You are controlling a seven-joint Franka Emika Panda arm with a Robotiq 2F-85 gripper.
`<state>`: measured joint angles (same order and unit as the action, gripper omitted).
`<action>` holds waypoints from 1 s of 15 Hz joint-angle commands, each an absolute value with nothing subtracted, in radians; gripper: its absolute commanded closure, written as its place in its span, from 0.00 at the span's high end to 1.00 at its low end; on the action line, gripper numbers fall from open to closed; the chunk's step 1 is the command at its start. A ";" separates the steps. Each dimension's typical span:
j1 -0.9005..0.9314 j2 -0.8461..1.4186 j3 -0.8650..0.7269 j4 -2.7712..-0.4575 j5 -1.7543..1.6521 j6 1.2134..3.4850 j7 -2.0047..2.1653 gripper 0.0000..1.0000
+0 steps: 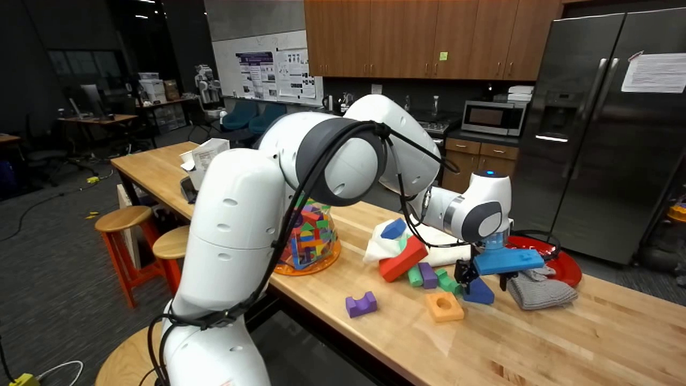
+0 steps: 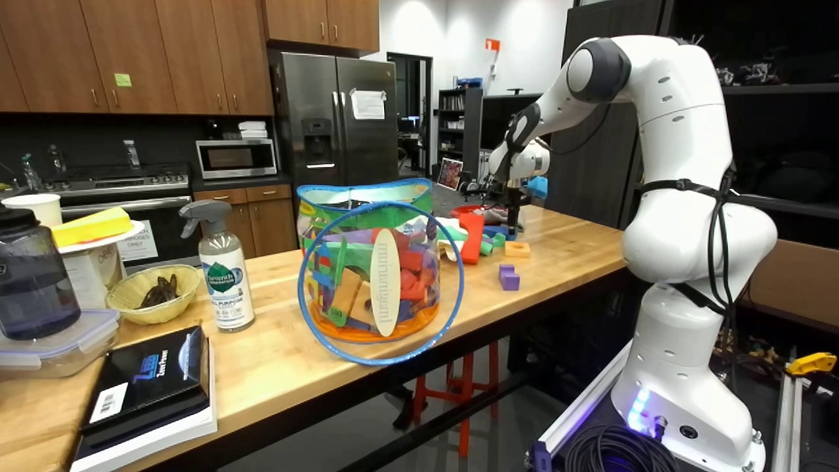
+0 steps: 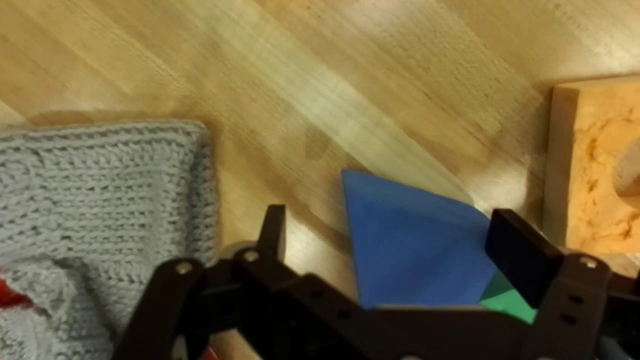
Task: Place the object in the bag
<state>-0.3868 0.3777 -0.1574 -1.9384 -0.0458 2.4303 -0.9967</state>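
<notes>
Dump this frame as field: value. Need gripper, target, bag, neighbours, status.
gripper: open; blue block lies between its jaws in the wrist view, with a gap on one side
target: blue block, resting on the table, not gripped
bag: see-through, upright on the table, colourful toys inside
neighbours: orange square piece and grey knit item, both apart from the blue block; green block beside it, partly hidden, contact unclear
status: blue block not yet in the bag
</notes>
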 commanded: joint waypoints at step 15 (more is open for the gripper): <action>-0.368 0.431 -0.134 -1.907 -0.032 2.366 -1.030 1.00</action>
<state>-0.3756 0.4189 -0.1268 -1.9211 -0.0160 2.3639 -1.0361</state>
